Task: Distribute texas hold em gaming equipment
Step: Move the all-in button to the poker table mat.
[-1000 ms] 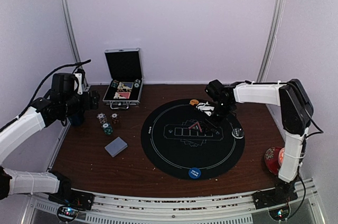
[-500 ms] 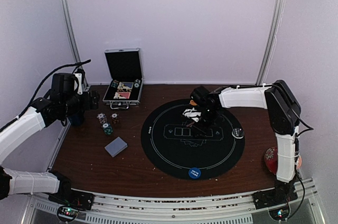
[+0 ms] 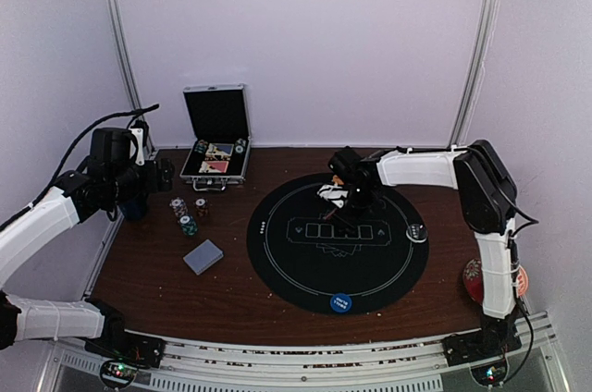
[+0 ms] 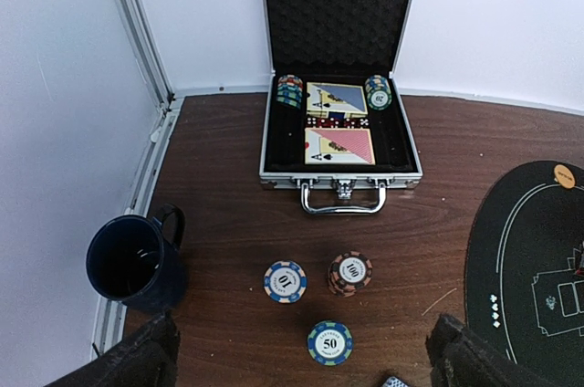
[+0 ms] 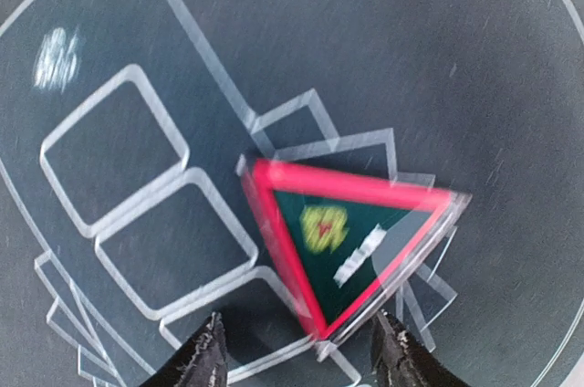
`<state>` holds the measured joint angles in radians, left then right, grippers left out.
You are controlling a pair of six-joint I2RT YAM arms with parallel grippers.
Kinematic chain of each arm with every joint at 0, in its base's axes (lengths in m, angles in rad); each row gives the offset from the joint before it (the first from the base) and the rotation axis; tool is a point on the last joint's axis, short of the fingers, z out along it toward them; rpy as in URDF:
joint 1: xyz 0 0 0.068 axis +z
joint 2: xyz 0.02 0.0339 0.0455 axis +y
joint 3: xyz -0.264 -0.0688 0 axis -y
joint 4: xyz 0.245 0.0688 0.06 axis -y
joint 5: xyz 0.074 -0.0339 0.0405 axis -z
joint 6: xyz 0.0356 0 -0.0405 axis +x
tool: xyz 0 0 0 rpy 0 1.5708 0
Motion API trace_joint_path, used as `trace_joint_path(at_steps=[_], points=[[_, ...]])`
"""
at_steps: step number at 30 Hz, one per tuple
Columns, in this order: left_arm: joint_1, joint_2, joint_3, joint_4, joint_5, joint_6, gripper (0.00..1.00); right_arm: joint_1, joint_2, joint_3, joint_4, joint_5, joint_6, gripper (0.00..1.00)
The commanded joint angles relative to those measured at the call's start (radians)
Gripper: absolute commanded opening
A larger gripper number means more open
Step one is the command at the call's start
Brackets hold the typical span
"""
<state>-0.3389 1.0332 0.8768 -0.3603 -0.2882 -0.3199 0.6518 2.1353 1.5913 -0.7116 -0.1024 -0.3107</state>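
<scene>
Right claw (image 5: pixel 301 355) hovering spread over black mat (image 3: pixel 287 267). Red triangle marker (image 5: pixel 351 245) lying on it, one corner sitting between fingers (image 5: pixel 208 355), nothing pinched. Left claw (image 3: pixel 162 175) spread wide, waiting near chip stacks (image 4: pixel 351 273). Risk: you are closing on corner only; marker pivoting, slipping out.

I see case (image 4: pixel 338 122) behind three chip stacks (image 4: pixel 351 273); deck (image 3: pixel 203 256) nearer me; mat (image 3: pixel 296 267) to their right, triangle marker (image 5: pixel 342 241) on it
</scene>
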Motion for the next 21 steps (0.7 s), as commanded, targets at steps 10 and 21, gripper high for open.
trace_joint_path(at_steps=[10,21], points=[[0.008,0.000,-0.003,0.041,-0.009,0.010,0.98,0.016,0.162,0.207,-0.064,-0.096,-0.080,0.44],[0.010,-0.006,-0.005,0.042,-0.016,0.010,0.98,0.130,0.321,0.449,0.045,-0.050,0.042,0.46]])
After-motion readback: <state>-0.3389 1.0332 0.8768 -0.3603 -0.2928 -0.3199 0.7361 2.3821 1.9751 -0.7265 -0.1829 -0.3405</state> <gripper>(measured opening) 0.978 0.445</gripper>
